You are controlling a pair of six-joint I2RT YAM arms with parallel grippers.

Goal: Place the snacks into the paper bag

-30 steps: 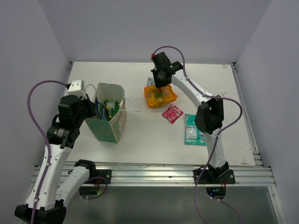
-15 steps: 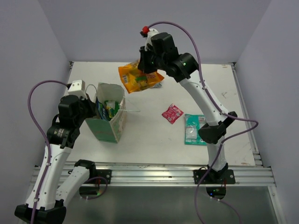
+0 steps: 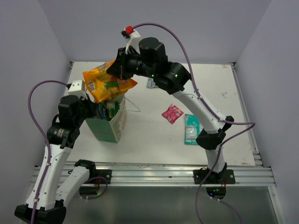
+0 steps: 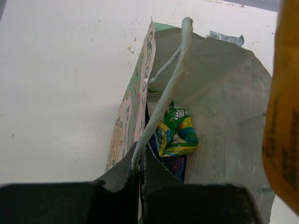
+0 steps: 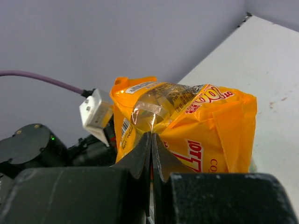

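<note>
Orange packet (image 3: 110,84), long axis left-right, over paper bag (image 3: 117,123)

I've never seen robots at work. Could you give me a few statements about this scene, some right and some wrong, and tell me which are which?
1. The right gripper is clamped on a shiny orange snack packet. True.
2. That packet lies flat on the white table. False: it hangs in the air over the mouth of the tall beige paper bag with a green lower band.
3. The bag is empty. False: a green-and-yellow packet shows inside.
4. The left gripper is shut on the bag's rim. True.
5. A red packet and a teal packet lie on the table. True.
</note>
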